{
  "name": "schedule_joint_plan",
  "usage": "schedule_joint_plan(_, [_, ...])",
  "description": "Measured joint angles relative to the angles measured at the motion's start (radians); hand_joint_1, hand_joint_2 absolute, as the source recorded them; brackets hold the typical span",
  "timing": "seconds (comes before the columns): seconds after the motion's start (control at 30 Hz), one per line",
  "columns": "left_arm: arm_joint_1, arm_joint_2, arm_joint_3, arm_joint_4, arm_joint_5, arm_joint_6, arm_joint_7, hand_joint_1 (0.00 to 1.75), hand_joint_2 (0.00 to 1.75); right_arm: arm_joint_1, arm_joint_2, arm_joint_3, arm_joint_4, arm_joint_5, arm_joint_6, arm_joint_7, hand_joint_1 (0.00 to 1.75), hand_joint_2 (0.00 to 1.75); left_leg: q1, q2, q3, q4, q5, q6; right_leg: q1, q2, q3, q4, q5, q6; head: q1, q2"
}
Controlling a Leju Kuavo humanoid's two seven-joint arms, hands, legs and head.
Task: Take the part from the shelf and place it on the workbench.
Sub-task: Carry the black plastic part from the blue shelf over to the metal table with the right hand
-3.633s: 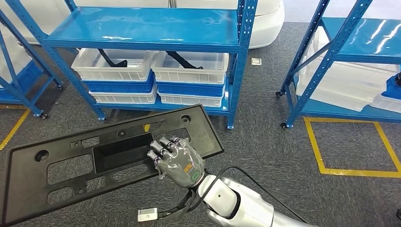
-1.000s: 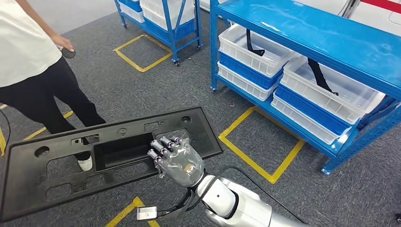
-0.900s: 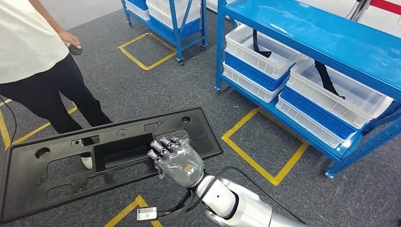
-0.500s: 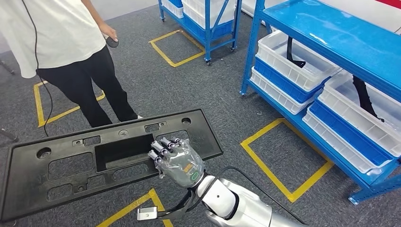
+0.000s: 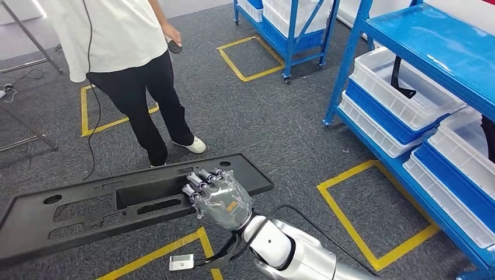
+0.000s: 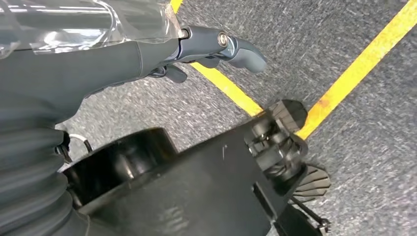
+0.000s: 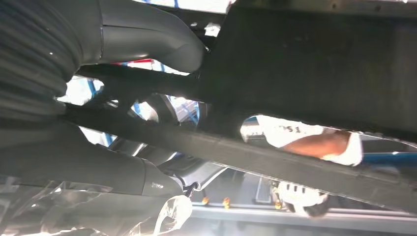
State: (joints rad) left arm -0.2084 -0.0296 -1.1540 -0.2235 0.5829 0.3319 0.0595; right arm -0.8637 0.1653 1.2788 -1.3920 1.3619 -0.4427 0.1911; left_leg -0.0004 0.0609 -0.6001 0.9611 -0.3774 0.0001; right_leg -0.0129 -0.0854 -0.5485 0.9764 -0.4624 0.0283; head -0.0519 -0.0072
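The part (image 5: 87,204) is a long flat black plastic panel with a rectangular recess and several cut-outs. It hangs level above the carpet across the lower left of the head view. My right hand (image 5: 219,198), wrapped in clear film, grips the panel at the rim of the recess, fingers on top. In the right wrist view the thumb (image 7: 147,44) lies under the panel's dark underside (image 7: 319,73). In the left wrist view my left hand (image 6: 98,54) hangs over the floor with its fingers apart and nothing in it.
A person in a white shirt and black trousers (image 5: 122,46) stands just beyond the panel, holding a small dark object (image 5: 174,46). Blue racks with white bins stand at the right (image 5: 408,99) and far back (image 5: 292,23). Yellow tape squares (image 5: 373,221) mark the carpet. Stand legs (image 5: 23,116) are at left.
The camera has turned, so the racks slide to the right and the person comes nearer the middle. The panel now looks flatter, and my right hand keeps its grip.
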Motion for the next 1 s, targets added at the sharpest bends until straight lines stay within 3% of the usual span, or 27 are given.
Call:
schedule_joint_plan(0.07, [0.001,0.0,0.0,0.0,0.0,0.0,0.001,0.0,1.75,0.0,0.0,0.0,0.0,0.001,0.0,0.001,1.75,1.75,-0.006,-0.02,-0.003,-0.003,0.0,0.012,0.001,-0.017,0.003,-0.002,-0.004,0.009,0.0,0.0])
schedule_joint_plan(0.13, [0.004,0.001,0.0,0.0,0.0,0.002,0.002,0.0,1.75,0.0,0.0,0.0,0.0,0.003,-0.001,0.002,1.75,1.75,-0.003,-0.042,0.0,-0.008,0.003,0.025,-0.004,-0.002,-0.001,0.016,-0.021,0.018,0.0,0.0])
schedule_joint_plan(0.2, [0.004,0.001,0.0,0.0,0.0,0.003,0.002,0.0,1.75,0.001,-0.001,0.0,-0.002,0.003,-0.003,0.002,1.75,1.75,0.001,-0.063,0.005,-0.011,0.003,0.039,-0.007,0.048,-0.048,0.116,-0.075,0.02,0.001,0.0])
schedule_joint_plan(0.27, [0.002,0.001,0.0,0.0,0.0,0.003,0.002,0.0,1.75,0.004,-0.003,0.0,-0.004,0.001,-0.005,0.002,1.75,1.75,-0.001,-0.086,0.007,-0.011,0.002,0.046,-0.004,0.078,-0.127,0.263,-0.131,0.018,0.001,0.0])
schedule_joint_plan(0.3, [0.002,0.001,0.0,0.0,-0.001,0.002,0.002,0.0,1.75,0.007,-0.004,0.0,-0.003,0.0,-0.005,0.002,1.75,1.75,-0.002,-0.099,0.008,-0.011,0.001,0.047,-0.003,0.083,-0.156,0.307,-0.137,0.017,0.001,0.0])
schedule_joint_plan(0.33, [0.003,0.001,0.0,0.0,-0.001,0.002,0.002,0.0,1.75,0.01,-0.006,0.0,-0.003,-0.001,-0.006,0.002,1.75,1.75,-0.002,-0.113,0.01,-0.01,0.0,0.047,-0.002,0.085,-0.164,0.309,-0.122,0.016,0.001,0.0])
schedule_joint_plan(0.37, [0.004,0.001,0.0,0.0,-0.002,0.001,0.002,0.0,1.75,0.012,-0.007,0.0,-0.003,-0.001,-0.006,0.002,1.75,1.75,-0.002,-0.128,0.012,-0.01,-0.001,0.046,-0.002,0.087,-0.154,0.273,-0.09,0.014,0.001,0.0])
schedule_joint_plan(0.4, [0.004,0.001,0.0,0.0,-0.002,0.001,0.002,0.0,1.75,0.012,-0.008,0.0,-0.003,-0.001,-0.007,0.002,1.75,1.75,-0.001,-0.142,0.014,-0.008,-0.003,0.043,-0.004,0.098,-0.125,0.201,-0.044,0.013,0.001,0.0])
schedule_joint_plan(0.47, [0.004,0.001,0.0,0.0,-0.004,0.001,0.002,0.0,1.75,0.012,-0.007,0.0,-0.003,-0.002,-0.007,0.002,1.75,1.75,0.001,-0.165,0.014,-0.003,-0.008,0.035,-0.008,0.137,-0.068,0.069,0.014,0.01,0.001,0.0])
schedule_joint_plan(0.53, [0.004,0.001,0.0,0.0,-0.005,0.001,0.003,0.0,1.75,0.011,-0.005,0.0,-0.004,-0.002,-0.008,0.001,1.75,1.75,0.003,-0.181,0.01,0.0,-0.011,0.026,-0.005,0.156,-0.047,0.022,0.023,0.005,0.002,0.0])
schedule_joint_plan(0.57, [0.004,0.002,0.0,0.0,-0.006,0.001,0.003,0.0,1.75,0.01,-0.004,0.0,-0.004,-0.003,-0.009,0.001,1.75,1.75,0.004,-0.189,0.007,0.0,-0.011,0.022,-0.002,0.147,-0.046,0.02,0.026,0.0,0.002,0.0])
schedule_joint_plan(0.6, [0.006,0.002,0.0,0.0,-0.006,0.0,0.003,0.0,1.75,0.01,-0.004,0.0,-0.004,-0.003,-0.009,0.002,1.75,1.75,0.005,-0.187,0.005,0.001,-0.012,0.019,-0.002,0.138,-0.045,0.019,0.026,-0.005,0.002,0.0])
schedule_joint_plan(0.67, [0.006,0.004,0.0,0.0,-0.006,0.0,0.003,0.0,1.75,0.009,-0.002,0.0,-0.004,-0.003,-0.009,0.002,1.75,1.75,0.003,-0.142,-0.017,0.044,-0.035,0.01,-0.003,0.118,-0.04,0.017,0.026,-0.015,0.0,0.0])
schedule_joint_plan(0.73, [0.005,0.004,0.0,0.0,-0.006,0.0,0.003,0.0,1.75,0.008,-0.001,-0.001,-0.004,-0.003,-0.009,0.002,1.75,1.75,0.001,-0.083,-0.077,0.166,-0.088,0.0,-0.001,0.095,-0.035,0.016,0.022,-0.024,-0.001,0.0])
schedule_joint_plan(0.8, [0.004,0.003,0.0,0.0,-0.006,0.0,0.003,0.0,1.75,0.009,-0.001,-0.001,-0.004,-0.003,-0.009,0.002,1.75,1.75,0.005,-0.067,-0.147,0.295,-0.129,-0.004,0.004,0.069,-0.031,0.016,0.018,-0.03,-0.002,0.0])
schedule_joint_plan(0.83, [0.005,0.003,0.0,0.0,-0.006,0.0,0.003,0.0,1.75,0.01,-0.001,-0.001,-0.004,-0.003,-0.008,0.002,1.75,1.75,0.006,-0.067,-0.162,0.318,-0.129,-0.004,0.007,0.056,-0.029,0.016,0.015,-0.032,-0.002,0.0])
schedule_joint_plan(0.87, [0.006,0.003,0.0,0.0,-0.006,0.0,0.003,0.0,1.75,0.011,-0.002,-0.001,-0.004,-0.003,-0.008,0.002,1.75,1.75,0.005,-0.066,-0.156,0.299,-0.11,-0.001,0.009,0.045,-0.027,0.016,0.013,-0.033,-0.002,0.0])
schedule_joint_plan(0.9, [0.006,0.003,0.0,0.0,-0.006,0.0,0.003,0.0,1.75,0.011,-0.002,-0.001,-0.004,-0.003,-0.008,0.002,1.75,1.75,0.003,-0.062,-0.127,0.238,-0.078,0.005,0.012,0.034,-0.024,0.016,0.01,-0.033,-0.002,0.0])
schedule_joint_plan(0.97, [0.005,0.004,0.0,0.0,-0.006,0.001,0.003,0.0,1.75,0.009,-0.001,-0.002,-0.005,-0.003,-0.008,0.002,1.75,1.75,-0.011,-0.022,-0.044,0.077,-0.016,0.023,0.015,0.014,-0.015,0.013,0.005,-0.032,-0.002,0.0])
schedule_joint_plan(1.0, [0.004,0.004,0.0,0.0,-0.006,0.001,0.003,0.0,1.75,0.008,-0.001,-0.002,-0.006,-0.003,-0.008,0.002,1.75,1.75,-0.019,-0.002,-0.014,0.02,0.001,0.033,0.014,0.005,-0.011,0.01,0.003,-0.031,-0.002,0.0])
